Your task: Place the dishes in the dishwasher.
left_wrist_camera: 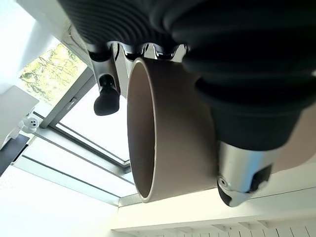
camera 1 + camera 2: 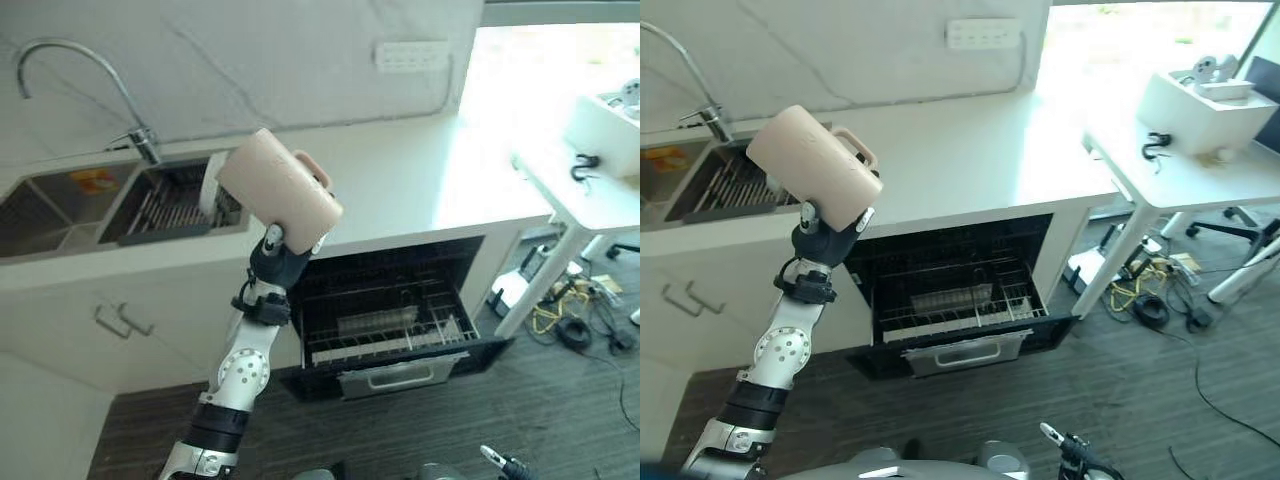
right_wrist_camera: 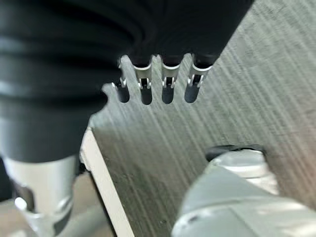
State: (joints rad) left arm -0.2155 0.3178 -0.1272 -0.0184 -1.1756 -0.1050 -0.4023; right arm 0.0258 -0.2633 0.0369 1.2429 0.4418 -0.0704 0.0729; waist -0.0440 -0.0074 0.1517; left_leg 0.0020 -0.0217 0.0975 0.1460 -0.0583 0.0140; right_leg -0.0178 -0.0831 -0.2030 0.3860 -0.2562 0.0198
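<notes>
My left hand (image 2: 274,260) is raised in front of the counter edge, shut on a pale pink mug (image 2: 280,192) with a handle. The mug (image 1: 168,133) is tipped on its side, its open mouth showing past my left hand's thumb (image 1: 242,173) in the left wrist view. Below the counter the dishwasher (image 2: 400,310) stands open, its wire rack (image 2: 385,330) pulled out in a drawer with an upright front. A white dish (image 2: 211,186) leans in the sink's drying rack (image 2: 165,210). My right hand (image 3: 148,84) hangs low over the floor, open, fingers straight, holding nothing.
A double steel sink (image 2: 55,220) with a curved faucet (image 2: 120,100) lies at the left of the white counter (image 2: 420,180). A white table (image 2: 590,205) carrying a white box (image 2: 605,130) stands at the right, with cables (image 2: 565,310) on the dark wood floor beneath.
</notes>
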